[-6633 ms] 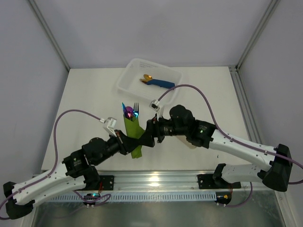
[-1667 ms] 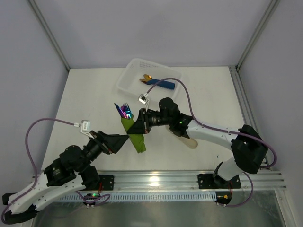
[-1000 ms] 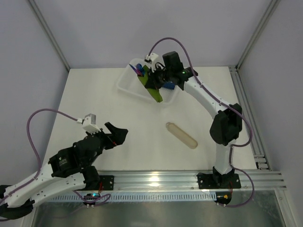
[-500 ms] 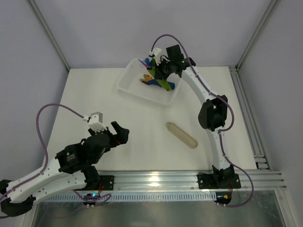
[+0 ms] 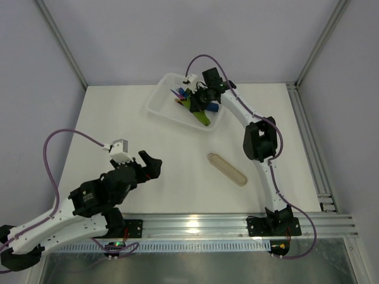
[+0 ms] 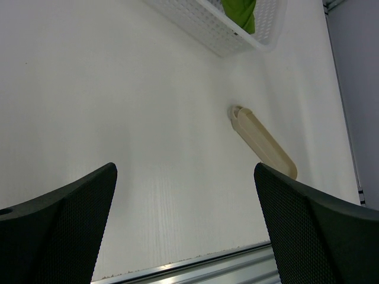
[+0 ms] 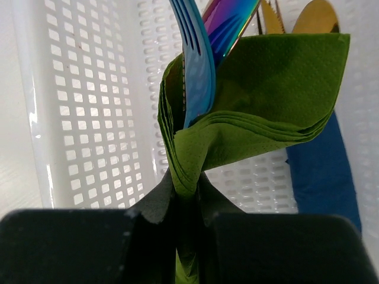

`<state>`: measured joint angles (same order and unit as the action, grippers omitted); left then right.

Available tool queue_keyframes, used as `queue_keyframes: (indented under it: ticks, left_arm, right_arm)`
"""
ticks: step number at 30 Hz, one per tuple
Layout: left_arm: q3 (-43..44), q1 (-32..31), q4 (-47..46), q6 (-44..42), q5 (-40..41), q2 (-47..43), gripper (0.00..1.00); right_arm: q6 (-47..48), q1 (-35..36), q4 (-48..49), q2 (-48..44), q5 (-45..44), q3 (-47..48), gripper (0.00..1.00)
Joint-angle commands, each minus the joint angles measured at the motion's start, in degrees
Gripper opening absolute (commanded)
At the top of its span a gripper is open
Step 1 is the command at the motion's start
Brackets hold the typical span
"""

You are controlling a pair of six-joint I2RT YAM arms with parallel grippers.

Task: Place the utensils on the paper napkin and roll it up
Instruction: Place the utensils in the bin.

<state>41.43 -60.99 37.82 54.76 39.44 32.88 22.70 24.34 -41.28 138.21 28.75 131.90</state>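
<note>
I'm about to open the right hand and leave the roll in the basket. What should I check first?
1. Right hand shut on the paper napkin: ok.
2. Utensils tucked inside the napkin: ok.
3. Napkin within the white basket rim: ok.
4. Drop spot clear of the blue roll: not ok, it lies right under the napkin's edge.
5. Napkin resting on the basket floor: cannot tell.
6. Left hand open, empty, far from the basket: ok.
</note>
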Motion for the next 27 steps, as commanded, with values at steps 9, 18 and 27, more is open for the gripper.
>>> queue_keyframes:
  ticks: [9, 18, 27]
  left_arm:
    - [-1.4, -0.1, -1.6, 2.0, 2.2, -2.8, 0.99]
    - [-1.8, -0.1, 0.3, 2.5, 2.4, -4.8, 0.99]
    - [-1.9, -0.1, 2.0, 3.2, 2.0, -5.7, 0.99]
  right_arm:
    - [-6.3, 3.3, 3.7, -1.0, 5.0, -2.4, 0.04]
    - [-10.5, 6.5, 4.8, -2.6, 8.9, -7.0, 0.03]
    - [-20.1, 8.4, 11.9, -4.1, 14.9, -11.2, 0.04]
